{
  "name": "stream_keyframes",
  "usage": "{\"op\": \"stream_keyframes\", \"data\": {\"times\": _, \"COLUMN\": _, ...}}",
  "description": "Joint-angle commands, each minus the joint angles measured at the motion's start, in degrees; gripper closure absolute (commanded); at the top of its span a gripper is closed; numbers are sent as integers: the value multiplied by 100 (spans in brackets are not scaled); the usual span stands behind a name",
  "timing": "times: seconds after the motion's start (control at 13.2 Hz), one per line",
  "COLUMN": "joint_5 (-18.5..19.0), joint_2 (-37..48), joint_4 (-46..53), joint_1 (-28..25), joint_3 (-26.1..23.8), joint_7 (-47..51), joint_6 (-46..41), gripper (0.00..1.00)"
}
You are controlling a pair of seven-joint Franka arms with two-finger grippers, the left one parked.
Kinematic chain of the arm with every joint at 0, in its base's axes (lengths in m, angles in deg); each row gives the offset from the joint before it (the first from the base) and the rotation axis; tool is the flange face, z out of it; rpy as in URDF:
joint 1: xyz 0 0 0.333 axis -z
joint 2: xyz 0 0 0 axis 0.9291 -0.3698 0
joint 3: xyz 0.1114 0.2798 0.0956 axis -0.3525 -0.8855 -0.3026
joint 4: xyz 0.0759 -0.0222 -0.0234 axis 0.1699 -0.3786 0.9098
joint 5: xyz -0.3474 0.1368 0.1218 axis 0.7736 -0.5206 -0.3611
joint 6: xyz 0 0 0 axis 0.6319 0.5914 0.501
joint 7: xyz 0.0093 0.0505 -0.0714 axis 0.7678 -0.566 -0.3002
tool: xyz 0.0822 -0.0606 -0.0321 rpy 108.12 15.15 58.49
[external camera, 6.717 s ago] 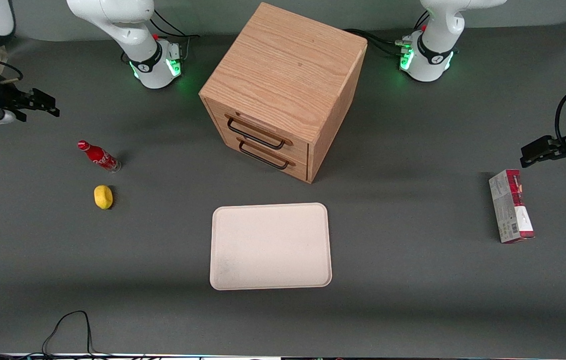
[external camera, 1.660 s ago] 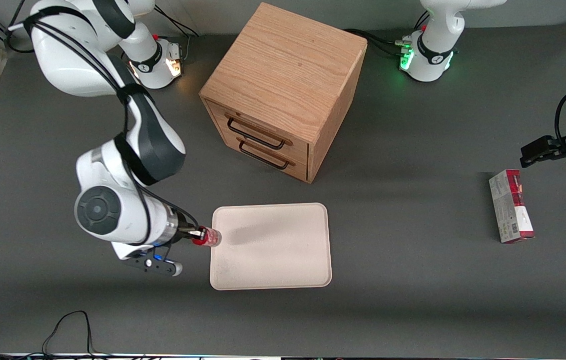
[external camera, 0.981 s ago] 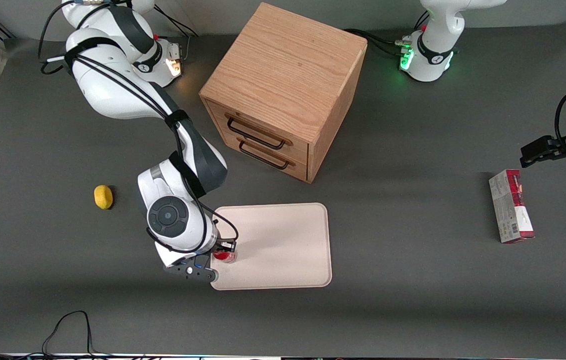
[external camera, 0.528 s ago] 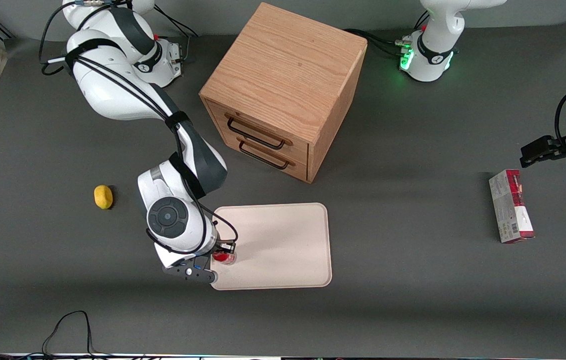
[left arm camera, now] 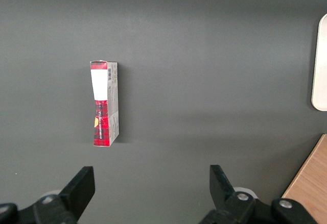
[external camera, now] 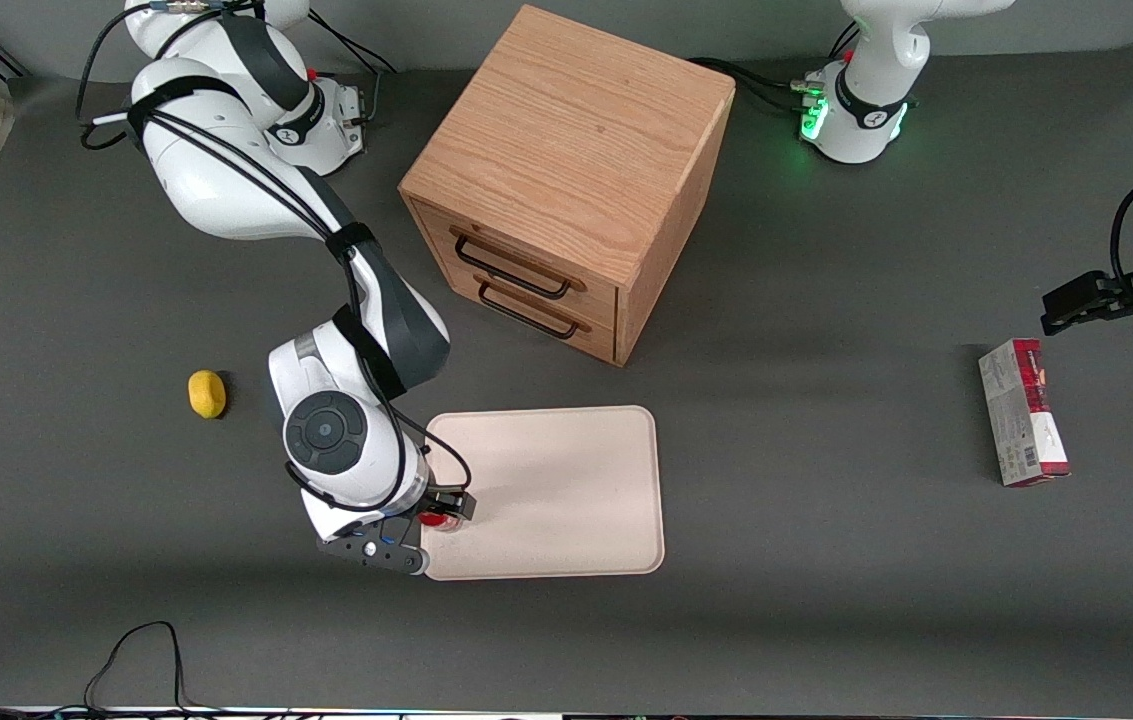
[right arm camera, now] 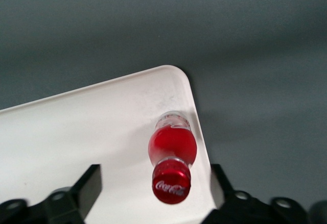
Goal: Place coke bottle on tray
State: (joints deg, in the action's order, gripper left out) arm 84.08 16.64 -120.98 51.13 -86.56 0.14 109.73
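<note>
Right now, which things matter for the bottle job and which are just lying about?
Job: coke bottle, upright on the tray near its corner; gripper, open, fingers either side of the bottle.

Lying about: lemon, cabinet, carton toward the parked arm's end.

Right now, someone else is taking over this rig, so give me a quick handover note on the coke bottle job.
Gripper: open, low over the tray's corner nearest the front camera at the working arm's end, fingers either side of the bottle without touching it.
Coke bottle: upright on the tray, close to the rim at that corner.
Done: bottle placed on the tray and released.
Left: lift the arm straight up, taking care not to knock the bottle over so near the edge, then retract.
Elsewhere: lemon-like object, wooden cabinet and red carton sit on the table, off the tray.
</note>
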Motion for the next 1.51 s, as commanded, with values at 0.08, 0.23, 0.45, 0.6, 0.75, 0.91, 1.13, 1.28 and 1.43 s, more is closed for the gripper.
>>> {"op": "stream_keyframes", "data": {"times": 0.08, "joint_5": 156, "joint_2": -15, "joint_4": 145, "joint_1": -32, "joint_3": 27, "joint_7": 86, "joint_6": -51, "gripper": 0}}
{"op": "stream_keyframes", "data": {"times": 0.23, "joint_5": 138, "joint_2": 11, "joint_4": 136, "joint_1": 72, "joint_3": 18, "joint_7": 86, "joint_6": -68, "gripper": 0}}
{"op": "stream_keyframes", "data": {"times": 0.45, "joint_5": -72, "joint_2": 387, "joint_4": -126, "joint_1": 318, "joint_3": -8, "joint_7": 42, "joint_6": -164, "gripper": 0}}
{"op": "stream_keyframes", "data": {"times": 0.6, "joint_5": -265, "joint_2": 949, "joint_4": -809, "joint_1": 546, "joint_3": -35, "joint_7": -150, "joint_6": -393, "gripper": 0}}
{"op": "stream_keyframes", "data": {"times": 0.75, "joint_5": -616, "joint_2": 1765, "joint_4": -1766, "joint_1": 793, "joint_3": -9, "joint_7": -668, "joint_6": -455, "gripper": 0}}
{"op": "stream_keyframes", "data": {"times": 0.91, "joint_5": -767, "joint_2": 2748, "joint_4": -3065, "joint_1": 1170, "joint_3": -9, "joint_7": -1396, "joint_6": -324, "gripper": 0}}
{"op": "stream_keyframes", "data": {"times": 1.13, "joint_5": -1170, "joint_2": 4339, "joint_4": -4860, "joint_1": 1636, "joint_3": 26, "joint_7": -2170, "joint_6": 81, "gripper": 0}}
{"op": "stream_keyframes", "data": {"times": 1.28, "joint_5": -1530, "joint_2": 5114, "joint_4": -5539, "joint_1": 1559, "joint_3": 577, "joint_7": -3012, "joint_6": 46, "gripper": 0}}
{"op": "stream_keyframes", "data": {"times": 1.43, "joint_5": -1628, "joint_2": 5590, "joint_4": -5788, "joint_1": 1139, "joint_3": 1201, "joint_7": -3577, "joint_6": -225, "gripper": 0}}
